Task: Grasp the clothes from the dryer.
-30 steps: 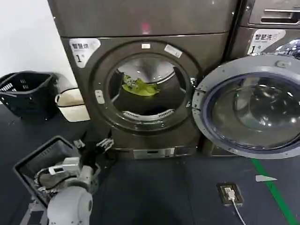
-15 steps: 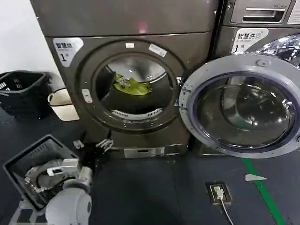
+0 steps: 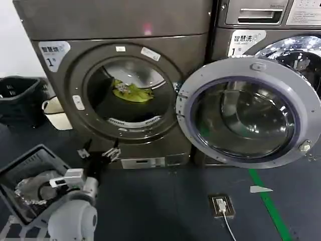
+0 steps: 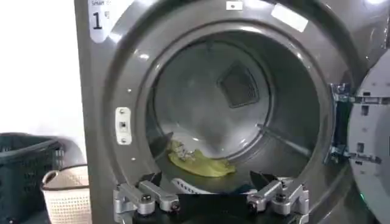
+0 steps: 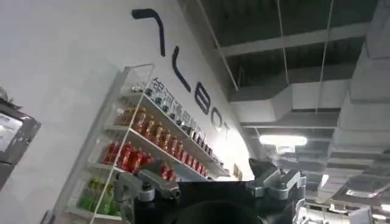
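Observation:
The dryer is a dark brown-grey front-loader with a "1" sticker. Its grey-rimmed glass door is swung wide open to the right. Inside the drum lie the clothes, a crumpled yellow-green piece with a little white, resting low at the back of the drum. My left gripper hangs open below the porthole's lower rim, outside the drum, nothing between its fingers. My right gripper is open and empty, pointing up toward a ceiling and a shelf of bottles.
A dark laundry basket and a cream basket stand left of the dryer. A grey crate sits on the floor by my left arm. A lighter machine stands behind the open door. A floor socket and green line lie to the right.
The dryer and its open door have slid leftward in the head view and look about the same size. My left gripper keeps its place, open, below the porthole.

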Tool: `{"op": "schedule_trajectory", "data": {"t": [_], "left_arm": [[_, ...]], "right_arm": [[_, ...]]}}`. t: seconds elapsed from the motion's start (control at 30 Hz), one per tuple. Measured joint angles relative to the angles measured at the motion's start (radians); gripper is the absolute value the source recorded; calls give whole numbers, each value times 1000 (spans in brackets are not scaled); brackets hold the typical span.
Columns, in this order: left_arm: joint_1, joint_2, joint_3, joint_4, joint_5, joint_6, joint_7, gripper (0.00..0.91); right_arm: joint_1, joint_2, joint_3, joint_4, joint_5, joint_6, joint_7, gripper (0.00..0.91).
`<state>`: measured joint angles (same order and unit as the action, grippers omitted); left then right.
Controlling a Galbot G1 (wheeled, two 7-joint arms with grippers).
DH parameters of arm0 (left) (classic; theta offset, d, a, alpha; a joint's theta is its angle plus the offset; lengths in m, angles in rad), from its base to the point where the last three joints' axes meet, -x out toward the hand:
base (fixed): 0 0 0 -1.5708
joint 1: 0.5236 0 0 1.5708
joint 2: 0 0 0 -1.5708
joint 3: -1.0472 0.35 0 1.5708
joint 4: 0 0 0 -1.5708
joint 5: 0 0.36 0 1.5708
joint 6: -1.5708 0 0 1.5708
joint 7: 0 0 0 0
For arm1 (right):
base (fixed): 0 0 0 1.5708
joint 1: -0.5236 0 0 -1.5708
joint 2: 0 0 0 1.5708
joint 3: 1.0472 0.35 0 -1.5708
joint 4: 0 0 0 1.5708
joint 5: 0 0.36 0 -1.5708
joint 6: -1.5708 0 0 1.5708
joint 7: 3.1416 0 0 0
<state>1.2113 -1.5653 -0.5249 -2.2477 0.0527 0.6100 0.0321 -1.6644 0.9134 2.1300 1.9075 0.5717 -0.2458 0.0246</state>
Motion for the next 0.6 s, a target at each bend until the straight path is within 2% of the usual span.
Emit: {"op": "schedule_trajectory", "data": {"t": [0.23,0.6], "left_arm": [[2,-3,-1,-2,0,0,0,907],[7,2,-4,-13,-6,0,1,907]], "right_arm": [[0,1,-1,2,1,4,-1,907],[-4,0,-5,5,10,50,-8,907]]}}
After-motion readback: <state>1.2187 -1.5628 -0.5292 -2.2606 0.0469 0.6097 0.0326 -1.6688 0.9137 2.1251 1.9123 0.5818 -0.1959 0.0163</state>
